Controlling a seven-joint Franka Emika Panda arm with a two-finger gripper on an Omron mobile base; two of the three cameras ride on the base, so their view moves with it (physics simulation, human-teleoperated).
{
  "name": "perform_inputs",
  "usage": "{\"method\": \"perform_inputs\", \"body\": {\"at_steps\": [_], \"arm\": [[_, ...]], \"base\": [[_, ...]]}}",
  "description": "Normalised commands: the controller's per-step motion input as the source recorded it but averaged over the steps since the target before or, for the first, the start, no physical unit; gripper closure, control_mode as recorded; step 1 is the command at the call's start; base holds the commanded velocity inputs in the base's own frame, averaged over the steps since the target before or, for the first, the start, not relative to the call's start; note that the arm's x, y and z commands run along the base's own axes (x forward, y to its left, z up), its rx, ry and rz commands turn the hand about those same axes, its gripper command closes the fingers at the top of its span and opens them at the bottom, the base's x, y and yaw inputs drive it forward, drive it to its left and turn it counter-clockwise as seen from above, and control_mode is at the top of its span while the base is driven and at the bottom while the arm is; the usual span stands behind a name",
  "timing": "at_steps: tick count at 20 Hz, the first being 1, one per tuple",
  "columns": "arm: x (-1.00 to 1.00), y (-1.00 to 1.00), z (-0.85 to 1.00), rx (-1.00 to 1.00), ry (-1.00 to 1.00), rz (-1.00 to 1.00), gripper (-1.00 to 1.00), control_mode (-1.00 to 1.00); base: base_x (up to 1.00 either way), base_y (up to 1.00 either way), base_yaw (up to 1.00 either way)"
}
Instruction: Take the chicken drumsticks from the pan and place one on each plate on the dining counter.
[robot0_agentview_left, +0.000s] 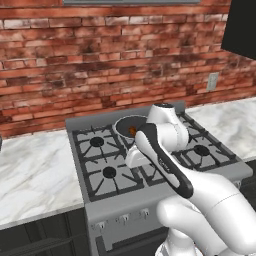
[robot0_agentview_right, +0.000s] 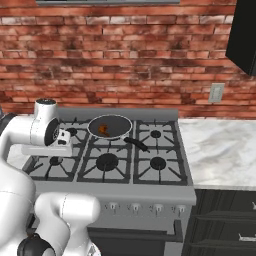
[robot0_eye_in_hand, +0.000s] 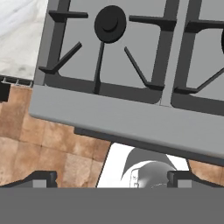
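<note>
The pan (robot0_agentview_right: 111, 123), round with a silvery rim and a dark inside, sits on the stove's back middle burner, its black handle (robot0_agentview_right: 136, 144) pointing to the front right. Orange-brown chicken drumsticks (robot0_agentview_right: 104, 130) lie inside it, also seen as an orange patch (robot0_agentview_left: 132, 131); I cannot tell them apart. My gripper (robot0_agentview_right: 48, 150) hovers over the stove's front left part, left of and nearer than the pan. In the hand view my gripper (robot0_eye_in_hand: 111, 180) is open with nothing between its dark fingertips (robot0_eye_in_hand: 42, 179). The plates and the dining counter are out of view.
The grey gas stove (robot0_agentview_right: 150, 187) has black grates and knobs along its front. Marble counters (robot0_agentview_right: 220, 150) with black cabinets flank it, the left one (robot0_agentview_left: 35, 170) too. A brick wall (robot0_agentview_right: 125, 60) stands behind, and a black cabinet (robot0_agentview_right: 245, 35) hangs at the upper right. Brown floor tiles (robot0_eye_in_hand: 39, 144) lie below.
</note>
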Motion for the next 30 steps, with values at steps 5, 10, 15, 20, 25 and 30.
{"method": "perform_inputs", "body": {"at_steps": [5, 10, 15, 20, 25, 30], "arm": [[0.0, 0.0, 0.0, 0.0, 0.0, 0.0, -1.0, 1.0], [0.0, 0.0, 0.0, 0.0, 0.0, 0.0, -1.0, 1.0], [0.0, 0.0, 0.0, 0.0, 0.0, 0.0, -1.0, 1.0], [0.07, 0.0, 0.0, 0.0, -0.01, 0.0, -1.0, -1.0], [0.48, -0.05, 0.19, 0.0, -0.13, 0.0, -1.0, -1.0], [0.72, -0.03, 0.31, 0.0, -0.01, -0.06, -1.0, -1.0]], "base": [[0.0, 0.0, 0.0], [0.0, 0.0, 0.0], [0.0, 0.0, 0.0], [0.05, 0.0, 0.0], [0.0, 0.0, 0.0], [0.0, 0.0, 0.0]]}}
